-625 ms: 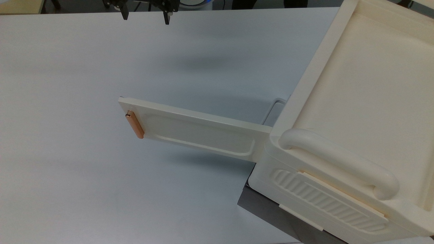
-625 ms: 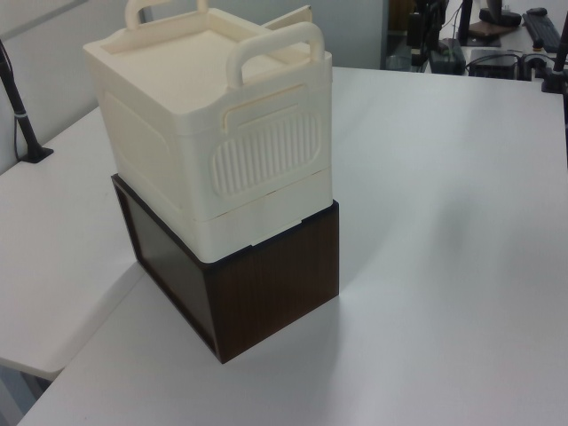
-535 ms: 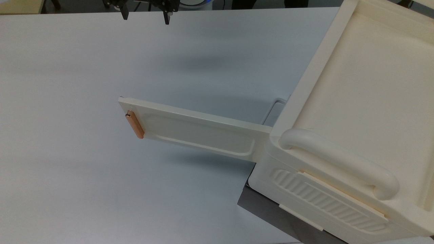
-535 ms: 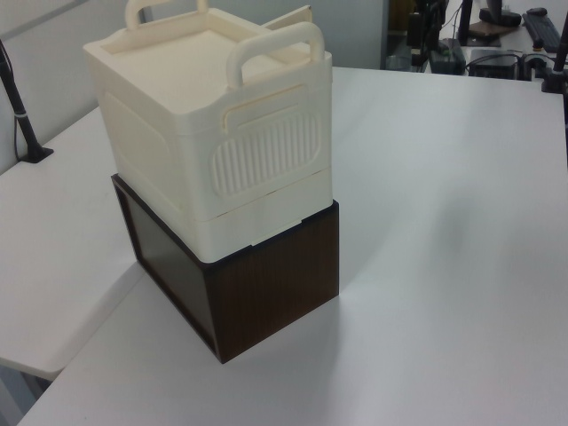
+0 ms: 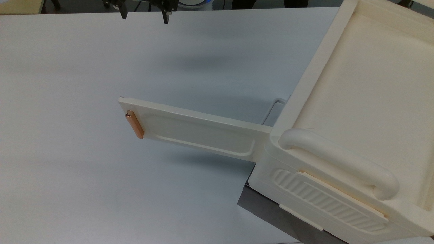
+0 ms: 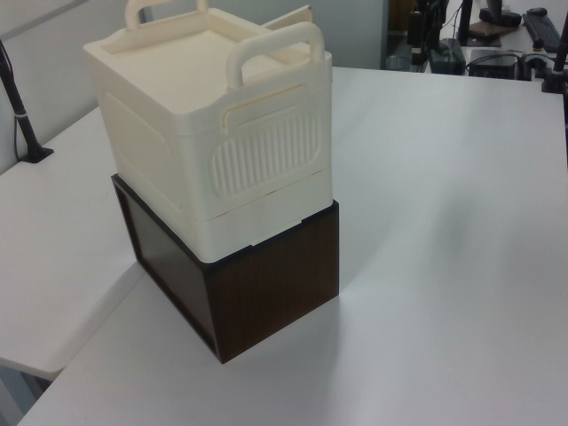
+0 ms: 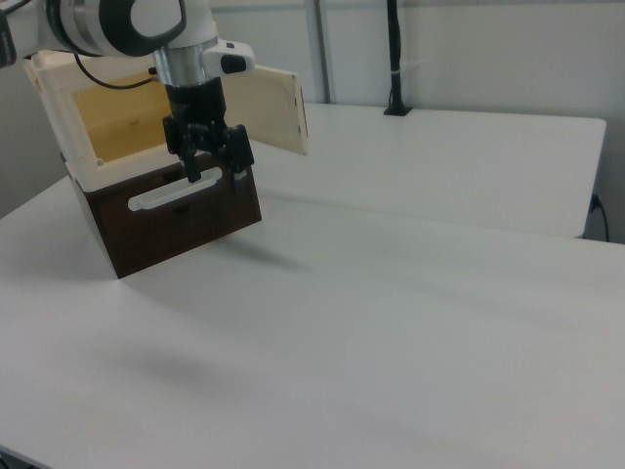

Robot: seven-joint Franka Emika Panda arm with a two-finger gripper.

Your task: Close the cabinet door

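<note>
Claw (image 7: 213,169) hanging above the white table (image 5: 84,176), black fingers (image 5: 124,14) spread apart and gripping nothing, cut off by the upper edge in the top view so that just two dark tips poke in. White arm (image 7: 132,24) cropped at the right view's upper left corner. Door (image 5: 193,130) swung wide open from the cream plastic cabinet (image 5: 366,101), well apart from the claw and untouched; flat, smooth panel with a sunken rectangular inset and a small copper-orange bar handle (image 5: 134,124) at its free end. Door mostly hidden behind the cabinet in the left view, a thin corner (image 6: 297,18) peeking out. Ribbed side panel (image 6: 266,160), thick rounded grab handle (image 5: 342,162), dark wood-grain box (image 6: 257,284) beneath the cabinet.
</note>
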